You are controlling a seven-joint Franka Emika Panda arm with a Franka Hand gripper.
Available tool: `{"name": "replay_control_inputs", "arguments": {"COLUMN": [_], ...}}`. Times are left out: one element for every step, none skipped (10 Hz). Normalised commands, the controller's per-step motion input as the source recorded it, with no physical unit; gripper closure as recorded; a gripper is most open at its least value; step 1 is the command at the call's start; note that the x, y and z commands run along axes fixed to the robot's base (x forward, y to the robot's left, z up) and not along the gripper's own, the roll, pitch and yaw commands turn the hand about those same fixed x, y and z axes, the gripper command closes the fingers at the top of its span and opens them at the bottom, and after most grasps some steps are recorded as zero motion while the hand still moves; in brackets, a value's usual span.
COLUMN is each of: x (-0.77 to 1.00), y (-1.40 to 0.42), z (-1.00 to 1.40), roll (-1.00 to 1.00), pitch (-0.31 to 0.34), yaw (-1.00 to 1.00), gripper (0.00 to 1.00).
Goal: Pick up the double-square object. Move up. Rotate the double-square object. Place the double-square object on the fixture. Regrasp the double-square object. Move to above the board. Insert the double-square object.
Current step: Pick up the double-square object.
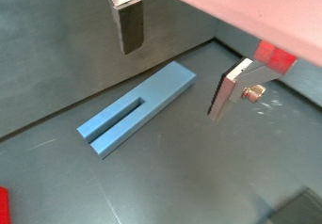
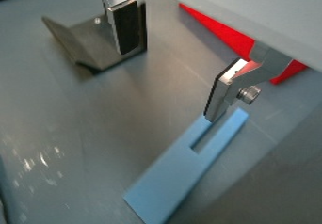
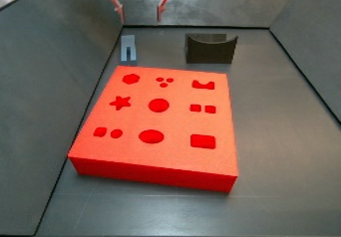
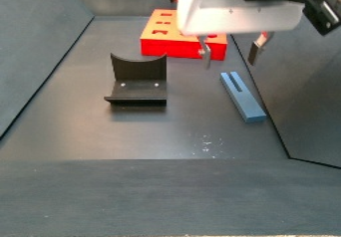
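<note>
Pick-up not yet made; every step is remaining.

Gripper (image 1: 176,63) is hovering with fingers spread wide and nothing between them, above the double-square object (image 4: 242,94), which is lying flat right of centre in a side view. Fixture (image 4: 136,80) is standing unoccupied at centre left; board (image 3: 160,124) is lying at top centre, nothing inserted.

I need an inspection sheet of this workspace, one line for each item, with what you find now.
Surface: dark grey floor, bare around the pieces.
Job's things: double-square object lies flat on the floor, not held; fixture stands apart from it; board lies flat, cutouts empty.
Clutter: nothing seen.
Grippers: gripper open, above the double-square object, fingers clear of it.
Cables: black cable runs along the gripper.
Surroundings: dark walls enclose the floor.
</note>
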Motion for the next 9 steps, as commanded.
{"name": "replay_control_inputs", "arguments": {"x": [-0.23,-0.24,-0.21,-0.11,-0.04,0.0,0.0,0.0,0.0], "y": [0.0,0.0,0.0,0.0,0.01,0.01,0.01,0.0,0.01], "z": [-0.86,-0.87,-0.85,-0.79,-0.74,-0.71,-0.72,-0.74,-0.76], "roll": [-0.1,-0.12,-0.11,-0.11,-0.1,-0.08,-0.07,-0.07,-0.08], "pitch": [-0.05,-0.047,-0.043,-0.027,-0.026,-0.01,-0.004,-0.003,-0.003], "yaw": [0.15,0.08,0.07,0.06,0.07,0.08,0.08,0.09,0.09], "gripper": [0.0,0.0,0.0,0.0,0.0,0.0,0.0,0.0,0.0]}}
